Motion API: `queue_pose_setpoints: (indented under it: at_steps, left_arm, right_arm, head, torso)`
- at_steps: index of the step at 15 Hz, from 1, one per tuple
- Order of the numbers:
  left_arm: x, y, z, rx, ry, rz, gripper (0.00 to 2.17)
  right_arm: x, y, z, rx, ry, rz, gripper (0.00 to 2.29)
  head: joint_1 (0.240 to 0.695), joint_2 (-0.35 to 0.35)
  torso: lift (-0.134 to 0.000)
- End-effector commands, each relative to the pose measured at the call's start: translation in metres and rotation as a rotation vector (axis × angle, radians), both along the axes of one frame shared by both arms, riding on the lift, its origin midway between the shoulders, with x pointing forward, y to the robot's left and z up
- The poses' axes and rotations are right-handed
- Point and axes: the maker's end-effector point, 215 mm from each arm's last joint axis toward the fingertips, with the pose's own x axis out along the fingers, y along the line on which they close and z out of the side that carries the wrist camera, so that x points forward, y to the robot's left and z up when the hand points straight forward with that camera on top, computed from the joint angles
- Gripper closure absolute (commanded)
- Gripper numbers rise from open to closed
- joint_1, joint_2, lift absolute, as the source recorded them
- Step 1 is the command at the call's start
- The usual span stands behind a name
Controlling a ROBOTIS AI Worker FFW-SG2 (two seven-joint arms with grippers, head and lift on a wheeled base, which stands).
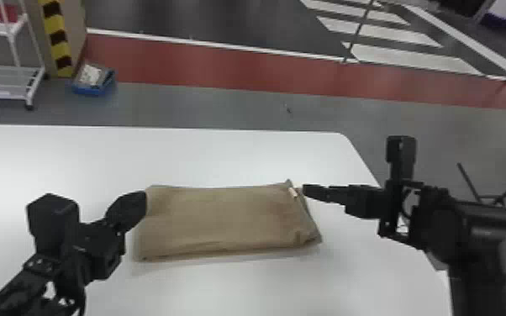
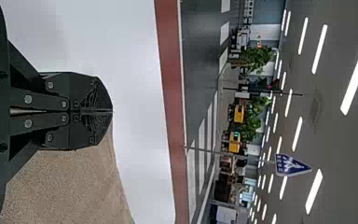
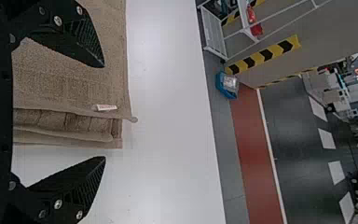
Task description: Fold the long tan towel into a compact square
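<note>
The tan towel (image 1: 222, 222) lies on the white table as a flat folded rectangle, wider than it is deep, with layered edges and a small white tag at its right end. At its left end is my left gripper (image 1: 140, 199); in the left wrist view the left gripper (image 2: 112, 111) is shut, its fingertips together, with the towel (image 2: 70, 186) alongside. My right gripper (image 1: 305, 191) is beside the tag end. The right wrist view has the right gripper (image 3: 104, 112) open, its fingers on either side of the towel's (image 3: 70, 79) layered edge, not closed on it.
The white table (image 1: 222, 155) extends around the towel, with its rounded far corner at the right. Beyond it on the floor are a blue bin (image 1: 92, 82), a white rack (image 1: 0, 69) at the left, and thin black stand legs (image 1: 487, 197) at the right.
</note>
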Motion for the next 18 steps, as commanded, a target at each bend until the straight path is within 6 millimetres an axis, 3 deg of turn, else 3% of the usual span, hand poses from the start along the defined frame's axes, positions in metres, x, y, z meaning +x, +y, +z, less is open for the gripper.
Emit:
queue_pose_setpoints:
  at_steps: [1,5,10,14,18]
  left_arm:
    - [-0.001,0.002,-0.002,-0.001,-0.001,0.005,2.0]
    - [-0.001,0.005,-0.004,-0.002,-0.005,0.005,2.0]
    - [-0.003,0.002,-0.007,-0.002,-0.003,-0.001,2.0]
    - [-0.003,0.005,-0.008,-0.001,-0.002,0.004,2.0]
    - [-0.002,0.008,-0.007,-0.005,-0.011,0.01,2.0]
  right_arm:
    - [-0.017,0.012,-0.027,0.033,0.145,-0.002,0.18]
    - [-0.021,0.007,-0.043,-0.034,0.191,-0.044,0.21]
    - [-0.012,-0.008,-0.053,-0.12,0.203,-0.077,0.22]
    - [0.006,-0.001,-0.061,-0.119,0.194,-0.061,0.22]
    - [0.01,0.009,-0.069,-0.102,0.215,-0.049,0.32]
  head:
    - [0.695,-0.282]
    - [0.695,-0.274]
    - [0.695,-0.286]
    - [0.695,-0.287]
    - [0.695,-0.27]
  torso:
    - [-0.123]
    - [-0.123]
    - [-0.123]
    - [-0.123]
    - [-0.123]
